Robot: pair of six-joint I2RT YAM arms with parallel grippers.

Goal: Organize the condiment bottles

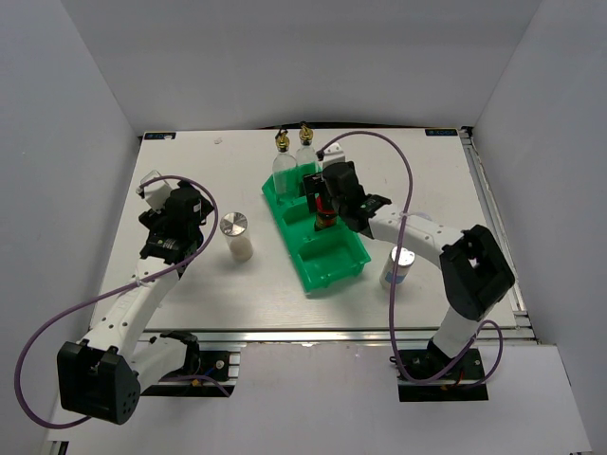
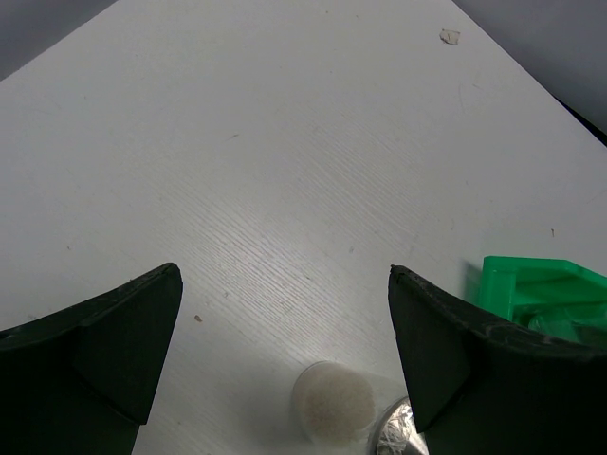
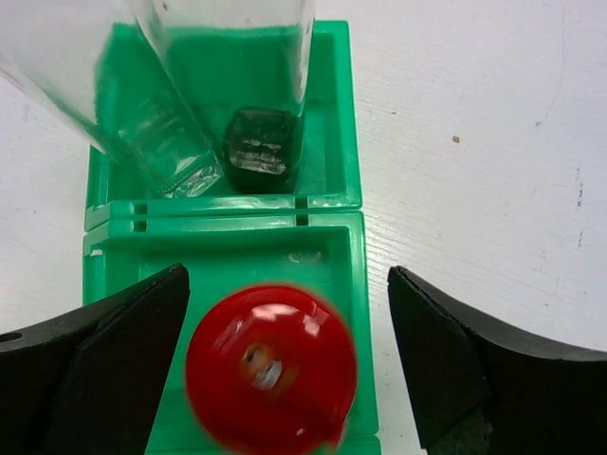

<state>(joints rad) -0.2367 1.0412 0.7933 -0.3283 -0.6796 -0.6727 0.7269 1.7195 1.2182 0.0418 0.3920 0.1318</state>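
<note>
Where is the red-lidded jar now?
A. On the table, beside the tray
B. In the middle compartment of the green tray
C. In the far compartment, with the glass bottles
B: the red-lidded jar stands in the middle compartment of the green tray, one divider nearer than the glass bottles.

From above, the right arm hid part of the red-lidded jar in the middle compartment of the green tray. At the right wrist its lid was blurred and covered the body beneath. The two glass bottles lost their caps past the top edge. At the left wrist the shaker showed only a sliver of silver lid.
</note>
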